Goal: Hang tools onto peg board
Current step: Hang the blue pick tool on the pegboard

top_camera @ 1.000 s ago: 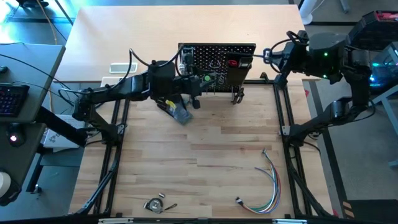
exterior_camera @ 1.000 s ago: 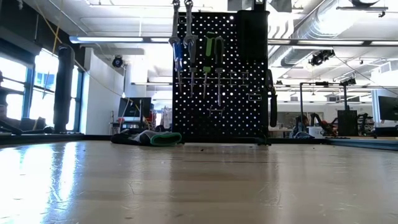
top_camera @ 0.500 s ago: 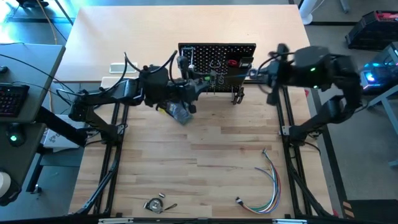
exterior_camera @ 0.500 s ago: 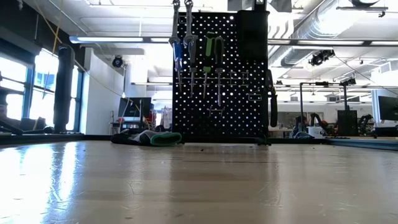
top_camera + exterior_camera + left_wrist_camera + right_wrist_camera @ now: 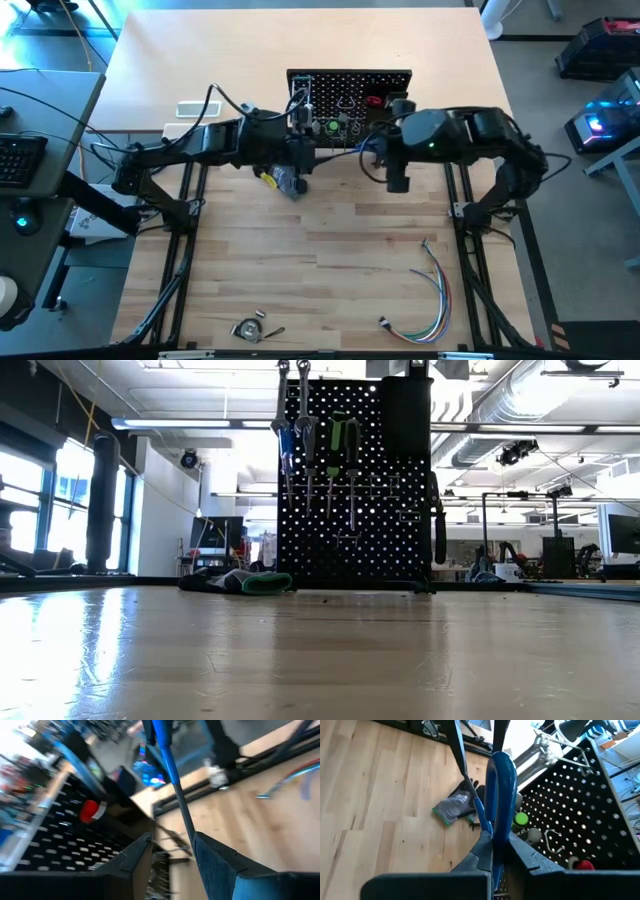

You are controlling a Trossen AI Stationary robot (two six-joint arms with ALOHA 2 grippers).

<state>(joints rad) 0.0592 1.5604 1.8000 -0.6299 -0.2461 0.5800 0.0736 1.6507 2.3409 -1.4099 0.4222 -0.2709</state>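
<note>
The peg board point(image 5: 350, 95) stands upright at the far middle of the table. Silver tools and a green-handled screwdriver point(image 5: 340, 440) hang on it. My right gripper point(image 5: 495, 837) is in front of the board, shut on a blue-handled hex key point(image 5: 500, 780), also seen from above point(image 5: 369, 147). My left gripper point(image 5: 172, 837) is open at the board's left front point(image 5: 312, 152). The key's dark shaft point(image 5: 186, 822) runs between its fingers, close to one; whether it touches, I cannot tell. My right gripper pinches the hex key's blue handle point(image 5: 496, 822) between its two fingers. The fingers come from the table's right, slanting down. The handle rises out of the fingers and the thin shaft point(image 5: 460, 755) runs on toward my left arm. The key is lifted clear of the table.
A grey and black glove point(image 5: 286, 182) lies on the table just in front of the board's left end, under my left arm. A bundle of coloured wires point(image 5: 435, 290) lies at the near right and a small metal piece point(image 5: 250, 328) at the near left.
My right gripper has swung from beyond the board's right end toward the table's left and near side, a little down, to the board's front, staying shut on the hex key. The key's shaft has come between my left gripper's fingers. My left gripper has tipped downward slightly.
</note>
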